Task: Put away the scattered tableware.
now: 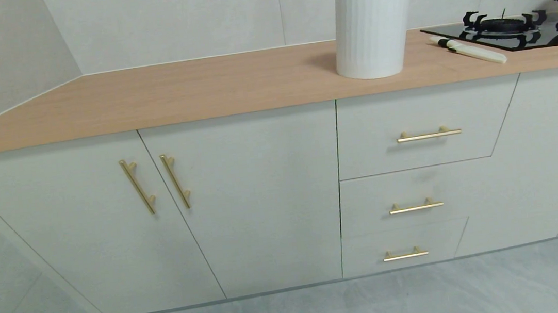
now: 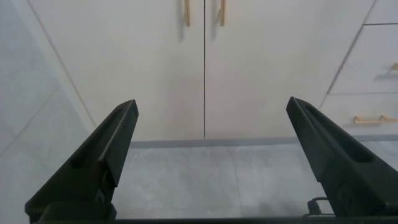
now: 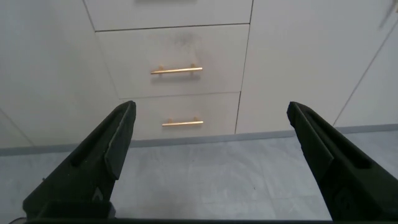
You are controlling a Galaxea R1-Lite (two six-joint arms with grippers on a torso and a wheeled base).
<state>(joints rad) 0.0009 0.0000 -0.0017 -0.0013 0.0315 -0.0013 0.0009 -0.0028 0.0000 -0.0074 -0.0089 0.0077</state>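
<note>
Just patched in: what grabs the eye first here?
A tall white ribbed canister stands on the wooden countertop, with a pale knife lying beside the black hob at right. Below, gold handles mark the closed cabinet fronts; the left gripper and right gripper hang open facing them.

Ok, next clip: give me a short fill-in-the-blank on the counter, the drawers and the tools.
1. The stacked drawers number ___.
2. On the counter, the knife lies to the ___ of the jar.
3. The left tool and right tool are both ___.

Missing words: three; right; open.
</note>
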